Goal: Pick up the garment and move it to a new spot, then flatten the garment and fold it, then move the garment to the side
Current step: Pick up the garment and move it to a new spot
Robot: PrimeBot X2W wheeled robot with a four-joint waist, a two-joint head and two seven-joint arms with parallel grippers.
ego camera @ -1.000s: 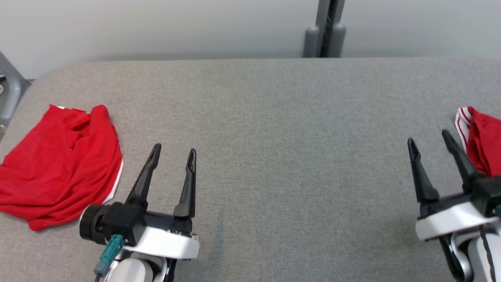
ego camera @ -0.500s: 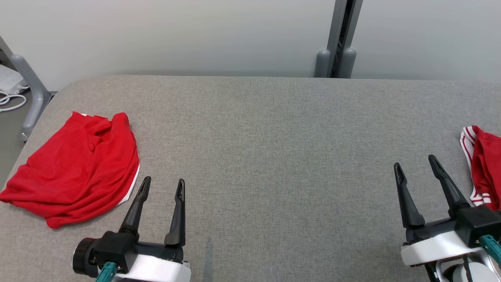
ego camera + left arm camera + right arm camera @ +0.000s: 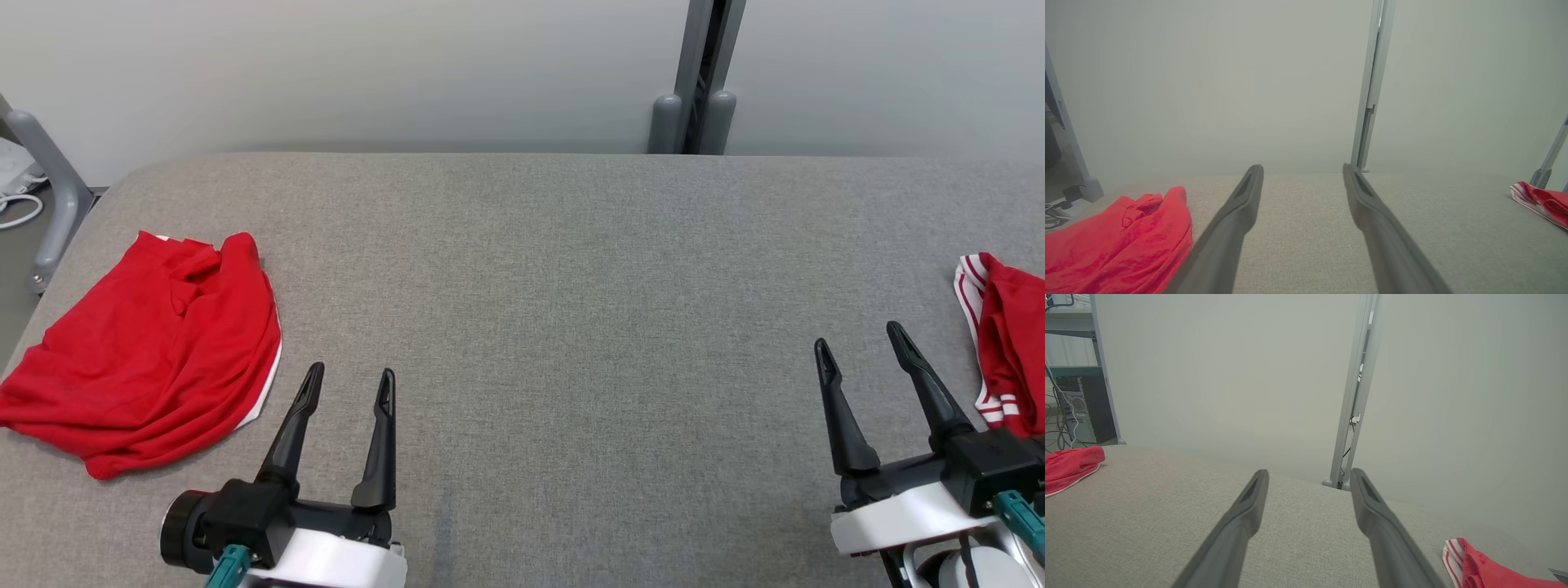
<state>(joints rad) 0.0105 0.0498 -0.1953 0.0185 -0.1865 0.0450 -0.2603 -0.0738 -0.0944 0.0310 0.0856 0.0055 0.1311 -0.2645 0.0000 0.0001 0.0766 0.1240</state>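
Note:
A crumpled red garment (image 3: 151, 351) with a thin white edge lies at the table's left end; it shows too in the left wrist view (image 3: 1122, 241) and the right wrist view (image 3: 1067, 465). Another red garment (image 3: 1008, 343) with white-striped trim lies at the right edge, cut off by the frame, and appears in both wrist views (image 3: 1539, 202) (image 3: 1482, 569). My left gripper (image 3: 352, 371) (image 3: 1302, 167) is open and empty, just right of the left garment and apart from it. My right gripper (image 3: 857, 335) (image 3: 1309, 471) is open and empty, just left of the striped garment.
The grey fabric table (image 3: 571, 310) stretches wide between the two garments. A grey post (image 3: 694, 82) stands against the pale wall behind the far edge. A grey frame leg (image 3: 49, 188) and white cables stand off the table's left end.
The head camera has shifted, showing more wall. Both open grippers have drawn back toward me, the right one also a little away from the striped garment. Neither garment has moved.

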